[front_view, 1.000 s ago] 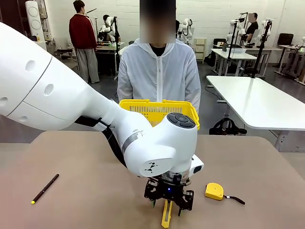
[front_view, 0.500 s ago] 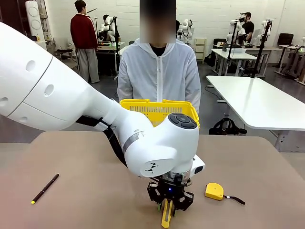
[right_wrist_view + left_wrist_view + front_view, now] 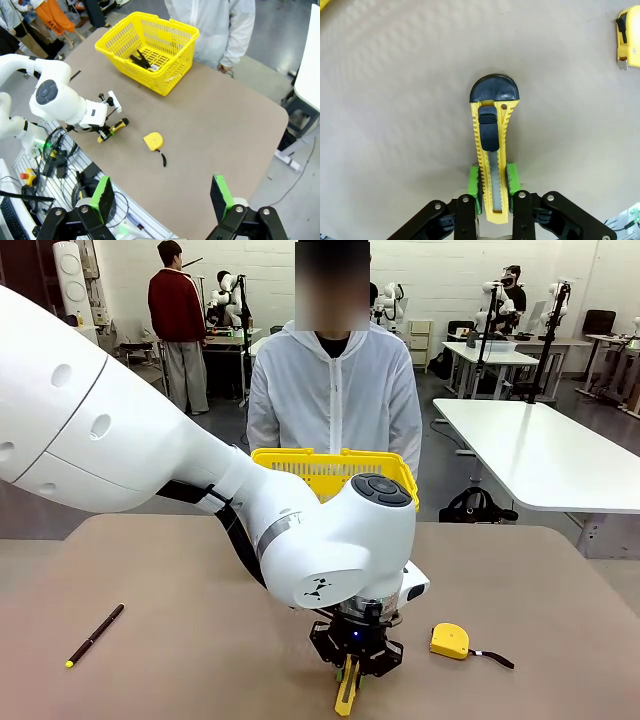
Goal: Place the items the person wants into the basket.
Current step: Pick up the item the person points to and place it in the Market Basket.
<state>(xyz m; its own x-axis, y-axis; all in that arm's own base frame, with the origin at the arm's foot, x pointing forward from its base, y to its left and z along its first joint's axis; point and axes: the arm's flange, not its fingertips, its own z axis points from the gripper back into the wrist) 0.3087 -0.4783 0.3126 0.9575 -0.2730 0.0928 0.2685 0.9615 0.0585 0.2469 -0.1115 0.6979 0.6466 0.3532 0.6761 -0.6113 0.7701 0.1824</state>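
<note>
1. two green pads (image 3: 474, 182) of our left gripper (image 3: 493, 187) sit against the sides of the utility knife (image 3: 492, 150), one on each flank near its blade end; we read this as a grip on the knife, which lies flat on the table (image 3: 395, 100).
2. our right gripper (image 3: 160, 197) hangs high above the table with its jaws spread wide, holding nothing.
3. we judge the knife light and rigid, a hard plastic shell with ribbed edges that should give the pads some bite; smooth plastic may slip if the squeeze is weak.
4. holding near the blade end leaves most of its length, with the black slider and the rounded black cap, beyond the pads, so it may droop or swing on lifting; nearer the middle would balance better.
5. the tape measure (image 3: 450, 641) lies just to one side, apart from the knife.
6. the basket (image 3: 335, 472) stands at the far edge in front of the person (image 3: 333, 390), well apart from the knife.
</note>
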